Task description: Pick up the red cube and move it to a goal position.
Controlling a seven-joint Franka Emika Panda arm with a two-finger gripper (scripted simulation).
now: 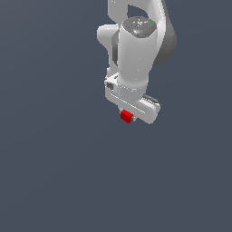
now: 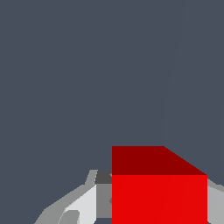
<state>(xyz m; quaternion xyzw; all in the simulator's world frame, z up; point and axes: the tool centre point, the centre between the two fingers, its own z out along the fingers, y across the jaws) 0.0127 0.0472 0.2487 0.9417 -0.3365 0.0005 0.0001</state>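
Observation:
The red cube (image 1: 126, 116) is a tiny bright-red block tucked right under the white hand of the arm, in the middle of the exterior view. My gripper (image 1: 128, 115) is shut on it, and only the tips of the fingers show in that view. In the wrist view the red cube (image 2: 159, 192) fills the space between the two grey-white fingers (image 2: 83, 205), which press against its sides. Its darker upper face and bright front face both show.
The white arm (image 1: 136, 50) rises from the hand toward the upper edge of the exterior view. Everything around it is a plain dark grey-blue surface (image 1: 54, 172) with no other objects or edges showing.

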